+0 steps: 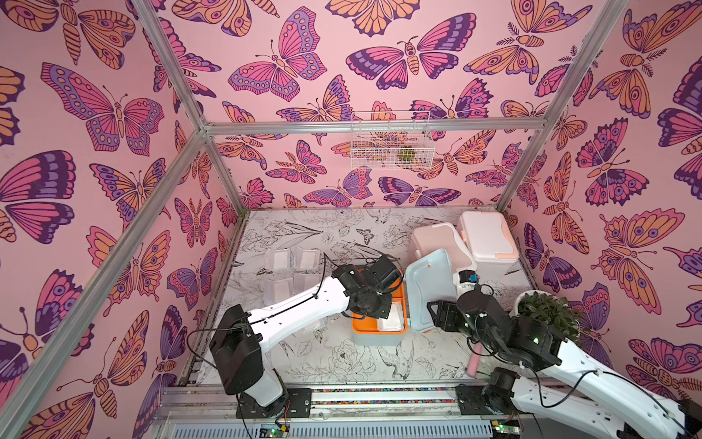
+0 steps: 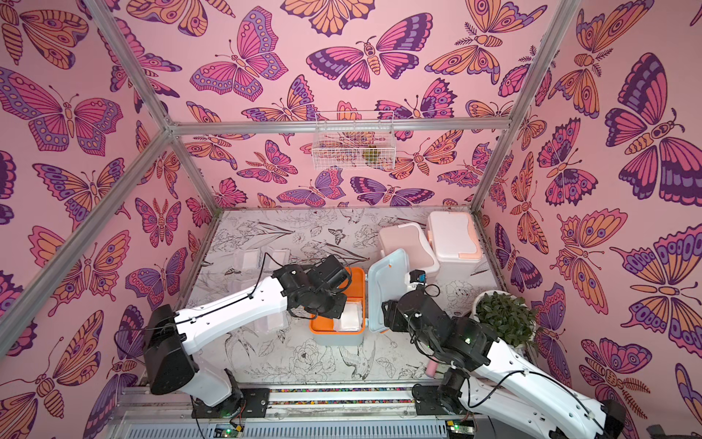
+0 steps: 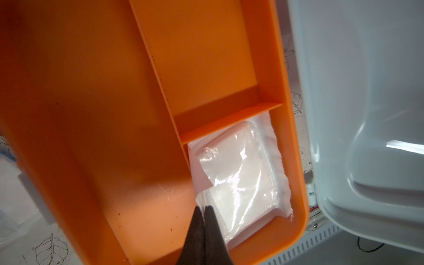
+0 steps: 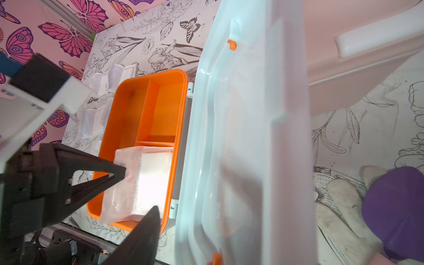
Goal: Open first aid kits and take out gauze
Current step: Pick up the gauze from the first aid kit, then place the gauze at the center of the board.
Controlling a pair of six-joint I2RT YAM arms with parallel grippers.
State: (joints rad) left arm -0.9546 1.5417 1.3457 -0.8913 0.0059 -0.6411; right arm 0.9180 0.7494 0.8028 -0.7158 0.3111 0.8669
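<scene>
Left arm [image 1: 304, 300] and right arm [image 1: 592, 376] reach over the table [image 1: 342, 365] in both top views. Between them sits the light blue kit [image 1: 376, 339], lid [image 1: 429, 292] raised upright, right gripper [image 1: 468, 279] at its edge; pink kit [image 1: 437, 243] and white kit [image 1: 486, 235] stand closed behind, loose gauze packets [image 1: 292, 262] lie on the left arm's side. Left wrist view: left gripper [image 3: 205, 208], jaws pressed together, pinches the corner of a gauze packet [image 3: 238, 174] in the orange tray [image 3: 91, 114]. Right wrist view: right gripper's jaws spread wide, one finger [image 4: 149, 229] just clear of the lid, the other seemingly hidden behind it
</scene>
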